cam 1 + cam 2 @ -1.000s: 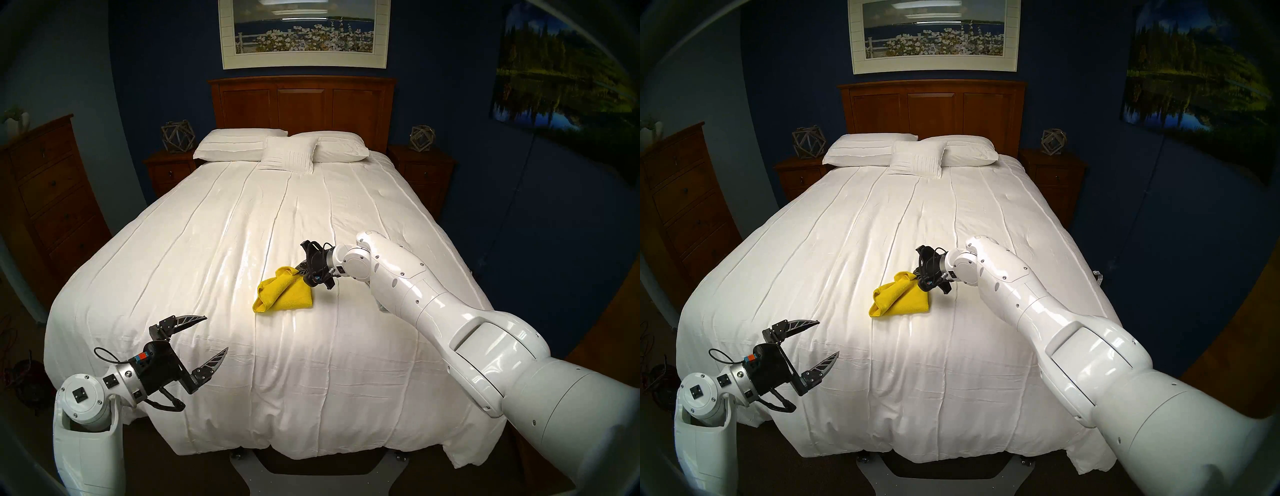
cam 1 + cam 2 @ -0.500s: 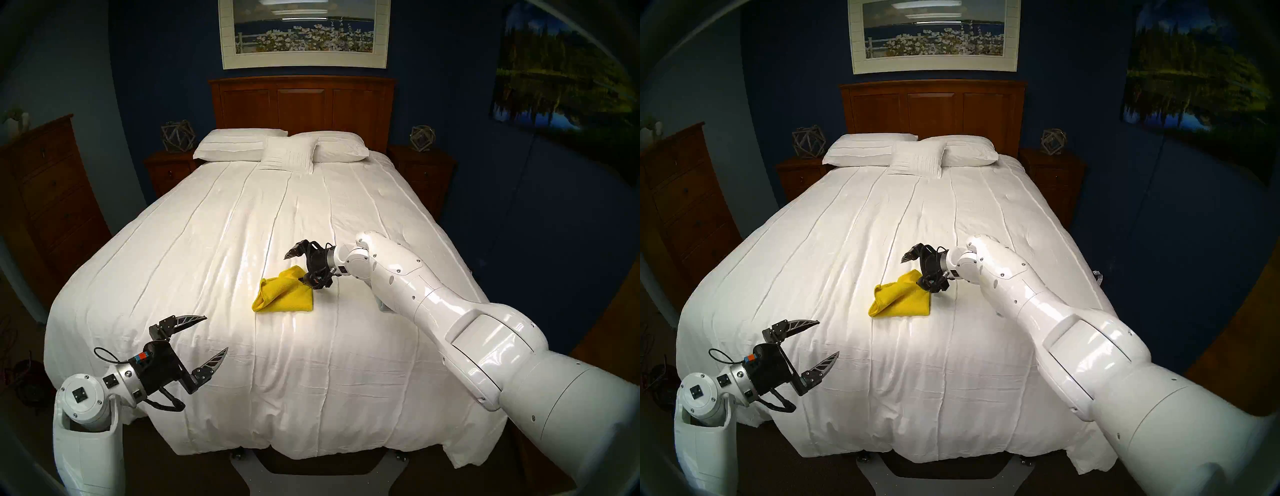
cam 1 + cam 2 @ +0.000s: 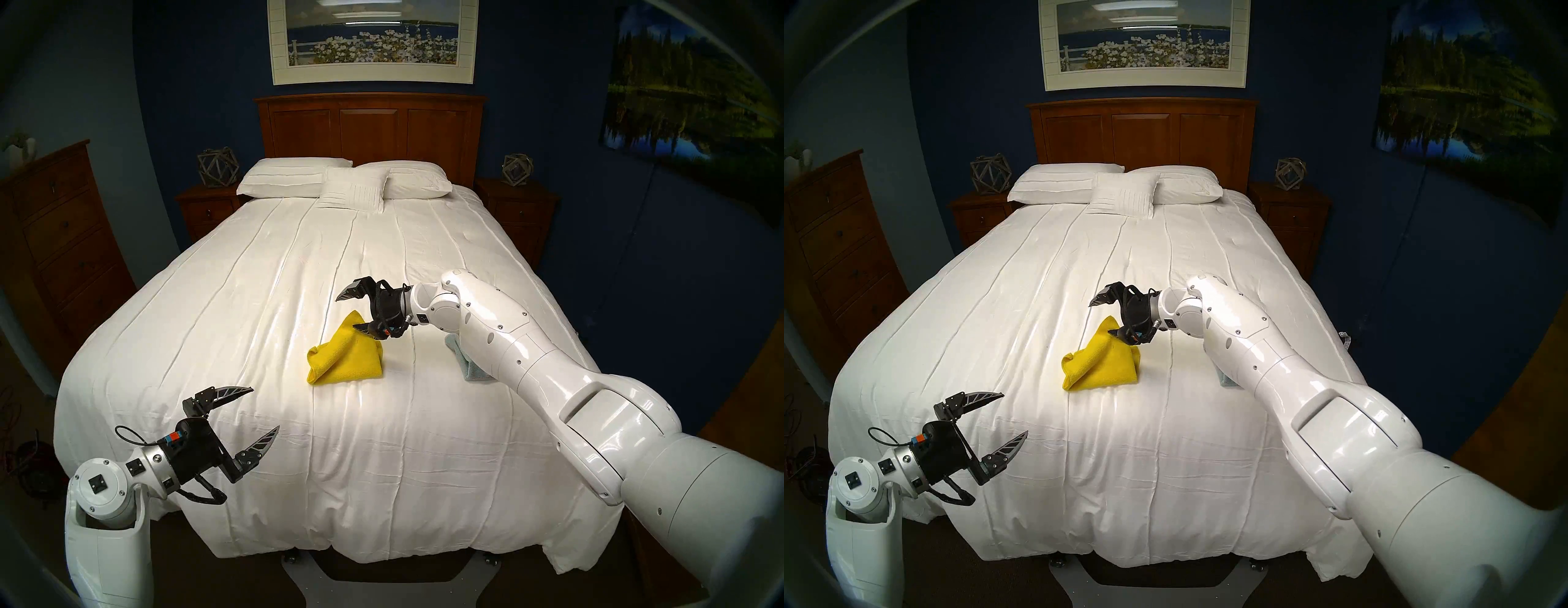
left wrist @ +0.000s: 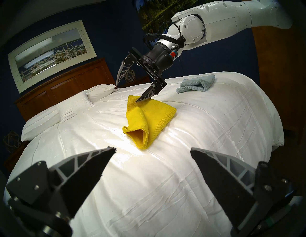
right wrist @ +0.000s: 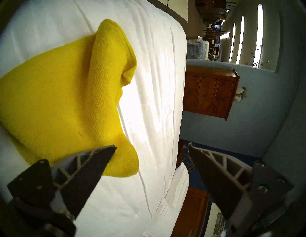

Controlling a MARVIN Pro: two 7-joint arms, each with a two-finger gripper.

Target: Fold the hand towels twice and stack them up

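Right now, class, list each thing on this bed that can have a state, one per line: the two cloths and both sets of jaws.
Bright yellow microfibre cloth: loosely folded, one edge rolled, lying on the white quilted bedspread, ungripped.
Pale grey-blue microfibre cloth: folded, lying apart from the yellow one.
Right gripper: jaws open, lower one at the yellow cloth's corner; contact unclear.
Left gripper: jaws open, empty.

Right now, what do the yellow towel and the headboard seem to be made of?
Yellow towel: looks like soft microfibre, matte, with a fine looped nap and stitched hem. Headboard: apparently wood, reddish-brown with a low sheen and raised panels; veneer cannot be excluded.
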